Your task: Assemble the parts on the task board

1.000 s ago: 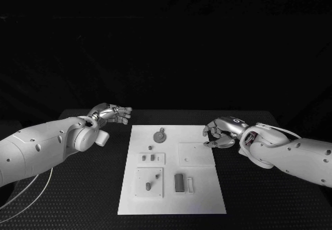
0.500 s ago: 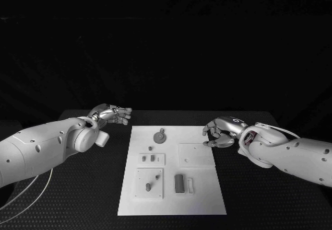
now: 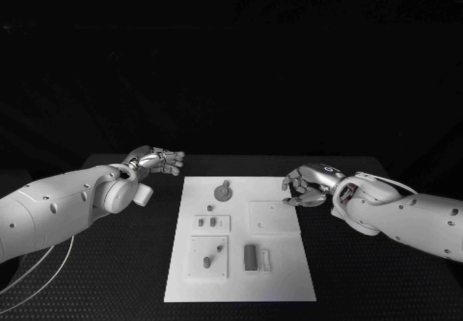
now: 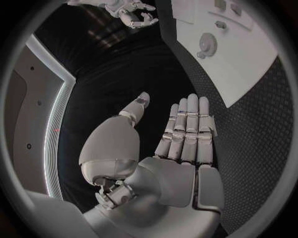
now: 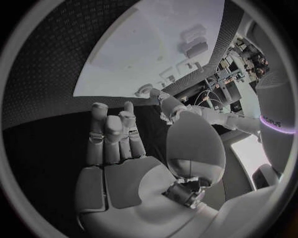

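The head view looks down from above onto the desk (image 3: pixel 116 267), with the task board (image 3: pixel 280 281) lying between the left hand (image 3: pixel 159 160) and the right hand (image 3: pixel 310 186). Each wrist camera sits close behind its own hand, facing out along the palm: left hand (image 4: pixel 177 148), right hand (image 5: pixel 118 148). All three views share the task board (image 4: pixel 248 64) (image 5: pixel 143 54); the left wrist view also catches the right hand (image 4: pixel 133 12).

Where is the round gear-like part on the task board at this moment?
In the head view, the gear-like part lies on the far end of the task board, left of centre, between both hands and above the small two-peg plate.
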